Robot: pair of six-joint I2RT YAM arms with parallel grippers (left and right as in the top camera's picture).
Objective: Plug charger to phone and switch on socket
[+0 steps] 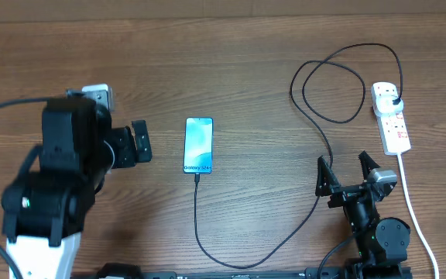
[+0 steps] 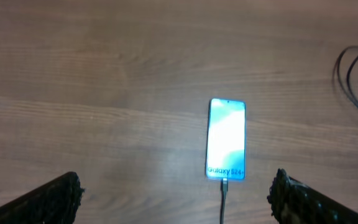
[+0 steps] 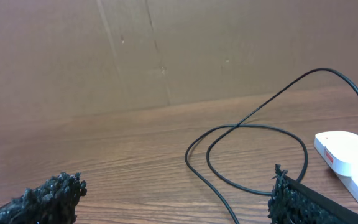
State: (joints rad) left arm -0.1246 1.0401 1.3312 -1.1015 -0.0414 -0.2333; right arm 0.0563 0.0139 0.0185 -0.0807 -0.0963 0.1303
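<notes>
Mid-tabletop [image 1: 231, 62], phone [image 1: 198, 146]: lies flat with its screen up and glowing light blue, the "Galaxy" end toward the robot.
Charger [image 1: 196, 203]: the connector tip sits in the phone's near end. The thin black cable runs toward the robot, curves right past the right tool, loops, and ends in a small black plug seated at the far end of the power strip.
Power strip [image 1: 396, 132]: white, at the far right, well apart from the phone, with its thick white cord trailing toward the robot's edge.
Switch: red marks show on the strip, but they are too small to tell on from off.
Left tool [image 2: 176, 202]: released, jaws wide, grasping nothing, just left of the phone.
Right tool [image 1: 342, 164]: released, jaws wide, empty, near the strip, with the cable passing close by its left finger.
Done, by the look of it: both ends of the charger are plugged in.
Left, as a judgement: the socket's switch, since no view confirms it is on and a lit screen alone does not prove charging. The right tool is the nearer one for that press.
</notes>
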